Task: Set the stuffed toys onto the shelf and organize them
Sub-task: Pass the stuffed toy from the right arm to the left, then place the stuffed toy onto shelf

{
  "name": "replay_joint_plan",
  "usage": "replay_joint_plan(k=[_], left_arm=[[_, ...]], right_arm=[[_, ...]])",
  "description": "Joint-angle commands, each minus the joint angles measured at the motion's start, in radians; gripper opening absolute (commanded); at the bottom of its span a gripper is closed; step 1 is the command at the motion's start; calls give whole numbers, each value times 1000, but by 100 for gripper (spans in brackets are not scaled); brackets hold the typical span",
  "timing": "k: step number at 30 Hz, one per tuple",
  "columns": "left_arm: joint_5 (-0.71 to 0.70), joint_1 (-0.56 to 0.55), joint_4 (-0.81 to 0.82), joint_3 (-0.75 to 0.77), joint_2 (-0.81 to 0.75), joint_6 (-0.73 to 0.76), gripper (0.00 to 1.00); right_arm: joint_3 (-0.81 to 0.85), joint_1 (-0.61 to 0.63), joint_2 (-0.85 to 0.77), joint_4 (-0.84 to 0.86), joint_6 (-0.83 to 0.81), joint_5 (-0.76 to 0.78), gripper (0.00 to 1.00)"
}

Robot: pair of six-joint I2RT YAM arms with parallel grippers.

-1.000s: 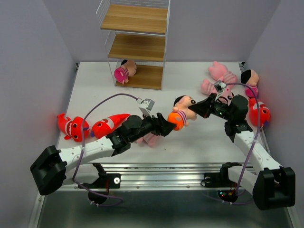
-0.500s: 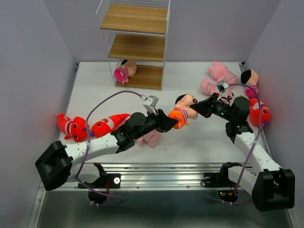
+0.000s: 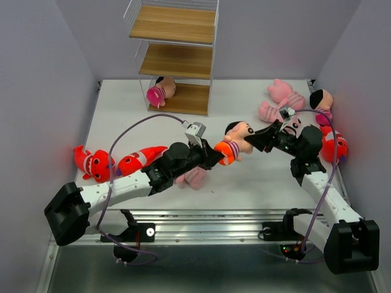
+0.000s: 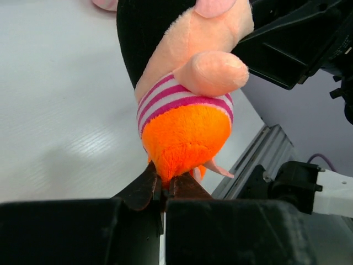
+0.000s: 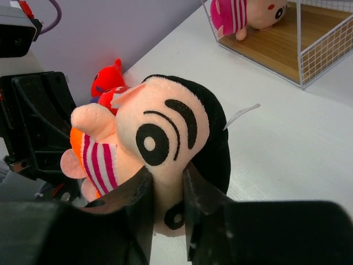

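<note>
A dark-haired doll (image 3: pixel 235 143) in striped pink and orange hangs above mid-table between both arms. My left gripper (image 3: pixel 215 155) is shut on its orange bottom (image 4: pixel 185 132), the fingertips (image 4: pixel 144 185) pinching the plush. My right gripper (image 3: pixel 252 139) holds the doll's face (image 5: pixel 160 127) squeezed between its fingers (image 5: pixel 199 190). The shelf (image 3: pixel 177 61) stands at the back, with another doll (image 3: pixel 160 91) lying on its lowest board. Two red sharks (image 3: pixel 91 163) (image 3: pixel 140 159) lie at the left.
Pink animals (image 3: pixel 281 91) (image 3: pixel 269 113), a third doll (image 3: pixel 321 101) and a red shark (image 3: pixel 333 145) lie at the right by the wall. Another pink animal (image 3: pixel 194 177) sits under my left arm. The shelf's wire side (image 5: pixel 325 47) shows in the right wrist view.
My left gripper has moved up to the doll and closed on its orange bottom. The doll and the right gripper have stayed in much the same place.
</note>
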Motion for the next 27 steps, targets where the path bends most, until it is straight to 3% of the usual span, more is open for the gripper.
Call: replay_joint_plan(k=[1,2,3,4,5,15,27], left_arm=[[-120,-3,-133,70,-98,172,0],[-161,-3,-159,70,-114,197,0],[-177,0,-201,66,-143,244,0],[-191,5,-219,58,-158,263,0],[-220,12,-237,52,-175,269,0],[-131,264,-224,-72,-330,384,0],[-59,402,-4,-85,-142,576,0]], right_arm=[[-2,2,-31,66,-19,-39,47],[-1,2,-32,66,-22,-40,58],[-1,2,-32,66,-22,-32,83],[-1,2,-34,64,-22,-28,95],[-2,2,-35,64,-20,-22,100],[-2,-16,-44,63,-45,-20,100],[-4,-25,-46,60,-68,-40,100]])
